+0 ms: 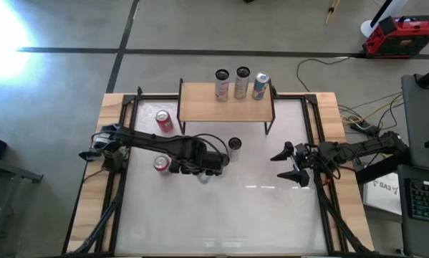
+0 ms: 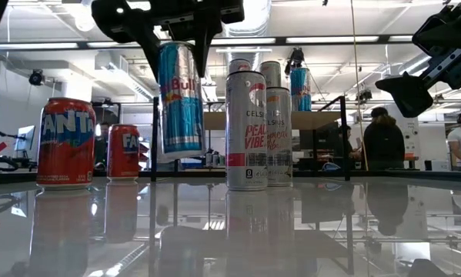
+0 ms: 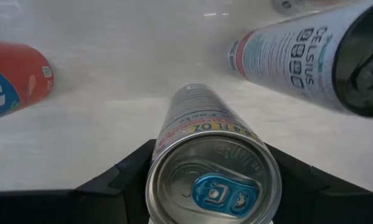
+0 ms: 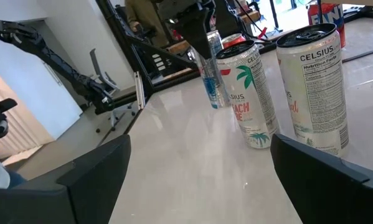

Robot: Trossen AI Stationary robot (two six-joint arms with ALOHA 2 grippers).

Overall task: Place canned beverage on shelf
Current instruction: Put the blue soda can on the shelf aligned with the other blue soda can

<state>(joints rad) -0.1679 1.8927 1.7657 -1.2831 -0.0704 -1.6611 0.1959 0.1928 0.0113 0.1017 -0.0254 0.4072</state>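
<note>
Blue can (image 2: 179, 96): pinched by left hand (image 3: 212, 180), apparently lifted clear of bench (image 1: 221, 215) for carrying to shelf (image 1: 225, 102), well apart; right hand (image 1: 291, 163) spread, idle.

Bright, even ceiling light fills the room; strip lamps (image 2: 253, 40) show overhead in the low view. The glossy white table (image 1: 221, 208) mirrors the cans and carries faint glare streaks. A blown-out white patch burns the high view's upper left floor (image 1: 6, 36). The Fanta can (image 3: 12, 81) blurs in the left wrist view
</note>
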